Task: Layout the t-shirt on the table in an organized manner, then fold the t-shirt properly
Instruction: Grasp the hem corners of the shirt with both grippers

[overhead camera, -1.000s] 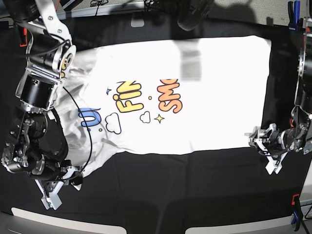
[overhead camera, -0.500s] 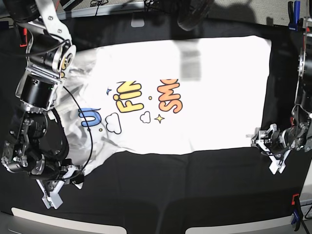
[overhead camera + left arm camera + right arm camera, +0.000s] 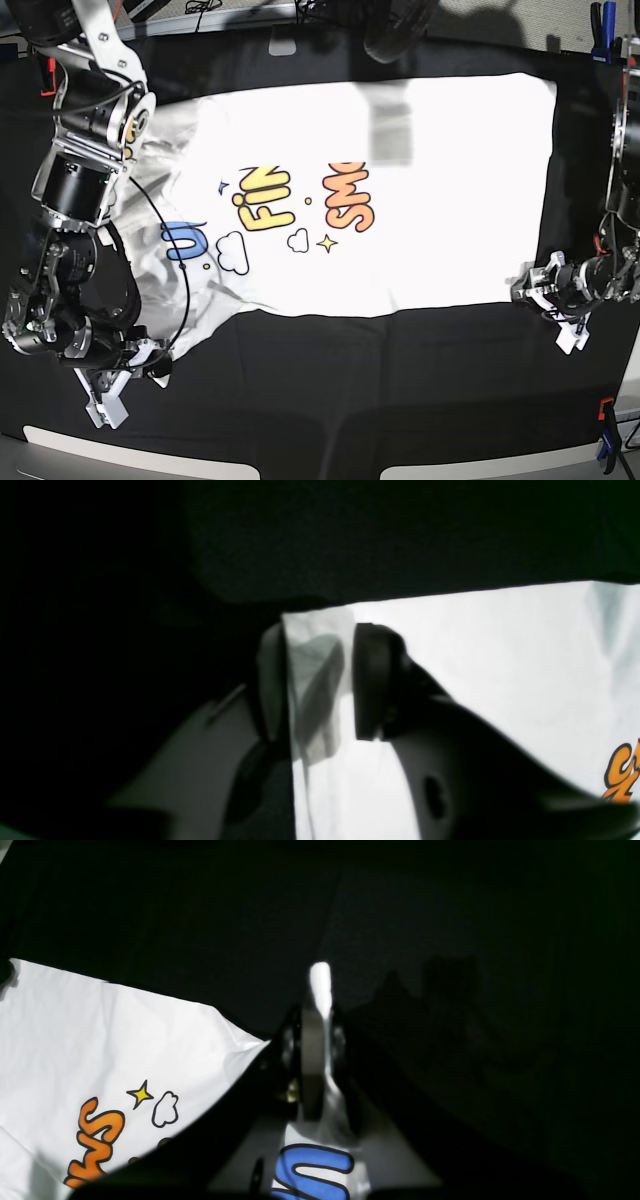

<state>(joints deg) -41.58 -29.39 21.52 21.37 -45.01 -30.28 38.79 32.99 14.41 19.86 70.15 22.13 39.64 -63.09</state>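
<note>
The white short-sleeved cotton t-shirt (image 3: pixel 400 190) with its blue, yellow and orange lettering lies print-up on the black cloth-covered bench (image 3: pixel 350 390), smooth toward the hem but rumpled at the sleeve end. To lay it out well, both corners should be drawn outward evenly and kept low, so that the creases flatten without dragging the print askew. The right pincer (image 3: pixel 316 1040) is clamped on a pinch of white fabric, its arm raised and near the bench's front edge. The left pincer (image 3: pixel 315 680) straddles the hem corner, jaws parted around the cloth, not yet pinching.
</note>
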